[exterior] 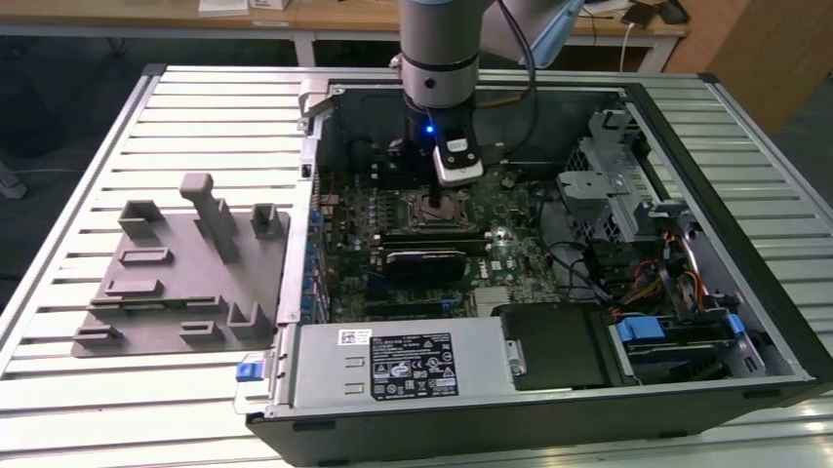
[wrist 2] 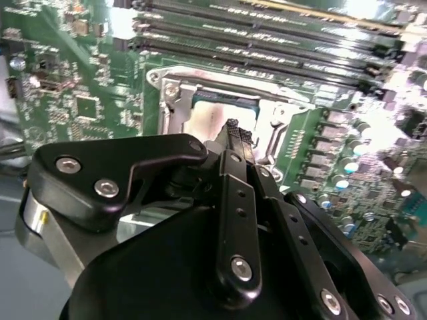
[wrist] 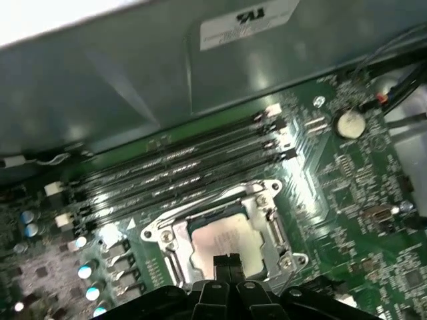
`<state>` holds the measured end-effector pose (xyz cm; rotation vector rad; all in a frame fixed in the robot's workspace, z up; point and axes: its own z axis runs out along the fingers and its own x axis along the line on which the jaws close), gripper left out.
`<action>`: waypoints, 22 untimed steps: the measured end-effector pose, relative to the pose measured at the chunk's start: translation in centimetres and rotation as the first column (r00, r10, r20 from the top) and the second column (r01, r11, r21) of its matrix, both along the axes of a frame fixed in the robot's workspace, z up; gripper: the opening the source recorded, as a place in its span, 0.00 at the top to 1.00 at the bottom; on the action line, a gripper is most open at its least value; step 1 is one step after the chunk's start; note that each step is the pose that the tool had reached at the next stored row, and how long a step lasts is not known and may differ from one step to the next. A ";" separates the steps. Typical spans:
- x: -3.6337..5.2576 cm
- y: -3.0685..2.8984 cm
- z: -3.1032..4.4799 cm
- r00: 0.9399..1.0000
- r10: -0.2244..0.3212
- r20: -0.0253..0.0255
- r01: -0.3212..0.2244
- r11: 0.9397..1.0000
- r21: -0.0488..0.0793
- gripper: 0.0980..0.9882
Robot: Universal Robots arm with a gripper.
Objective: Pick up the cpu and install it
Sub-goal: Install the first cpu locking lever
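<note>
The cpu [wrist: 217,241] lies flat inside the metal-framed socket [wrist: 261,203] on the green motherboard [wrist: 347,180], and its silver top reflects the light; in the second wrist view the cpu [wrist 2: 203,120] looks pale and shiny with a thin darker rim. The claw [wrist: 226,261] stands directly over the near edge of the cpu with its two black fingers pressed together, holding nothing; whether the tips touch the chip I cannot tell. In the second wrist view the claw [wrist 2: 233,127] also shows its fingers closed together above the socket. Just beside the socket run the long black memory slots [wrist: 187,167], and beyond them rises the grey wall of the computer case [wrist: 133,73], which carries a white label [wrist: 248,21] whose print is too blurred to read. In the exterior view the case [exterior: 768,322] lies open on a table [exterior: 78,390] of pale metal slats, and the power supply [exterior: 404,366] at the near side of the case carries white and black labels I cannot read. A grey moulded holder [exterior: 182,283] rests on the table beside the case, at the exterior view's left.
</note>
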<state>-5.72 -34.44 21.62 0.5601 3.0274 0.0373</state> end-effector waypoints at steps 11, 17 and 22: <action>0.64 0.00 -0.02 1.000 0.010 -0.002 -0.010 1.000 -0.002 0.99; 0.76 0.00 -0.03 0.997 0.074 -0.002 -0.074 0.997 -0.002 0.99; 0.75 0.00 0.48 0.997 0.080 -0.002 -0.080 0.997 -0.002 0.99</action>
